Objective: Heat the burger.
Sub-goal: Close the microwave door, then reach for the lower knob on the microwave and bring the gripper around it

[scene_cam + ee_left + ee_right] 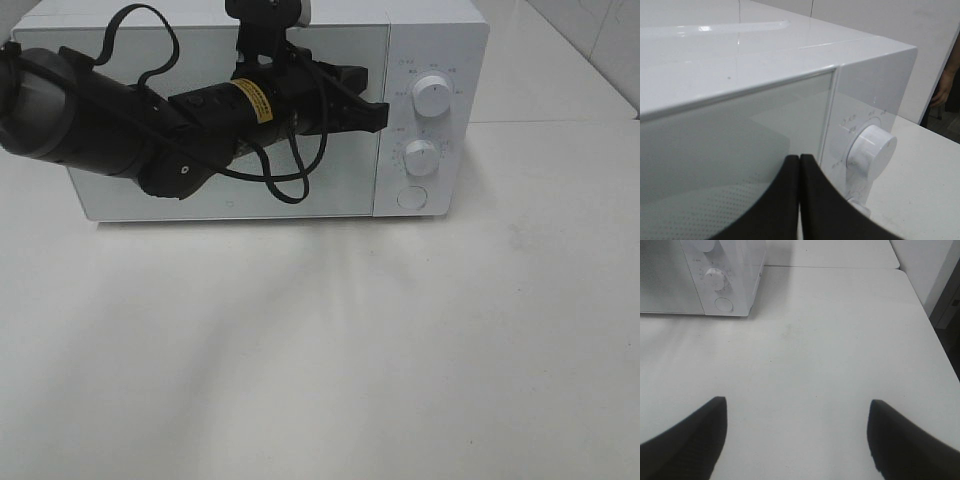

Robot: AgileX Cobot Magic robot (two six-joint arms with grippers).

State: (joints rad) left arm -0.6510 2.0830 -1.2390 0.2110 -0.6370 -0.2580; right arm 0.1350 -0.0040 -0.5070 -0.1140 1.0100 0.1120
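Note:
The burger is out of view in every frame. A white microwave (430, 40) stands at the back of the table with its door closed; it also shows in the left wrist view (790, 65) and the right wrist view (740, 280). My left gripper (378, 112) is shut and empty, its tips close to the door's right edge, just left of the upper knob (432, 94) (871, 151). A lower knob (421, 157) (715, 278) and a round button (412, 197) (723, 304) sit below it. My right gripper (797, 432) is open and empty above the bare table.
The white table (350, 350) spreads in front of the microwave. Its right edge (927, 315) shows in the right wrist view. A person's hand (940, 95) shows beyond the table in the left wrist view.

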